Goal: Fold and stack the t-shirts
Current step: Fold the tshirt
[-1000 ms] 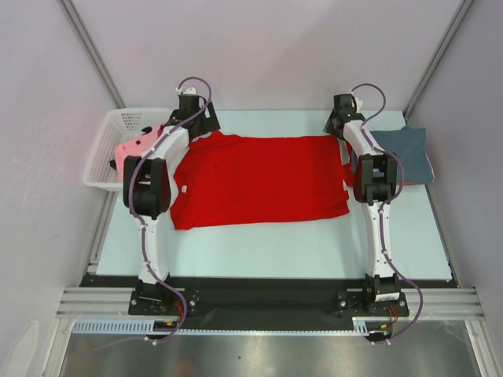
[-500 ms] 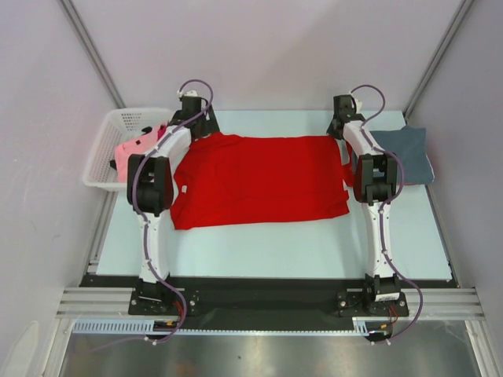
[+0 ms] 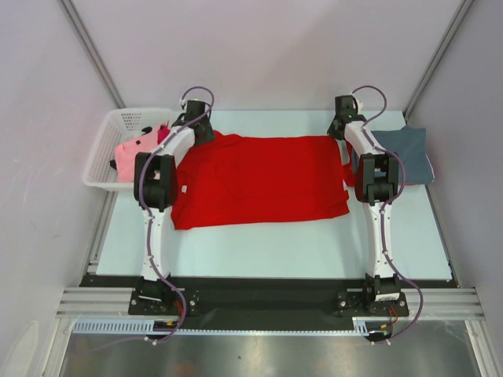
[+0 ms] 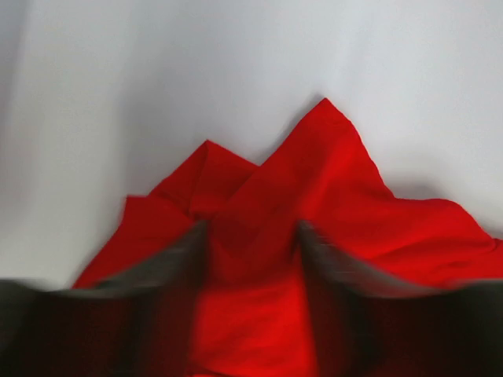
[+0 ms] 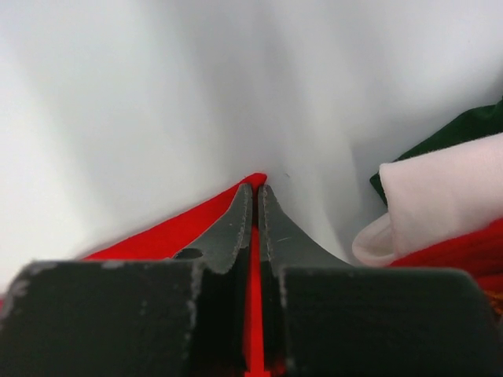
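Note:
A plain bright red t-shirt (image 3: 259, 181) lies spread flat in the middle of the table. My left gripper (image 3: 200, 129) is over its far left corner. In the left wrist view the blurred fingers (image 4: 189, 251) stand apart astride a raised, puckered fold of the red cloth (image 4: 330, 173). My right gripper (image 3: 343, 129) is at the far right corner, and its jaws (image 5: 257, 188) are shut on a thin edge of the red t-shirt (image 5: 173, 232). A folded grey-blue t-shirt (image 3: 405, 153) lies to the right of the right arm.
A white lattice basket (image 3: 102, 149) stands at the left table edge with pink t-shirts (image 3: 134, 149) in it. In the right wrist view, folded white, red and dark cloth (image 5: 440, 196) lies close to the right of the fingers. Pale walls enclose the table.
The right jaws have shut on the red shirt's corner. The left arm has lowered over the far left corner, and its jaws have narrowed around the cloth.

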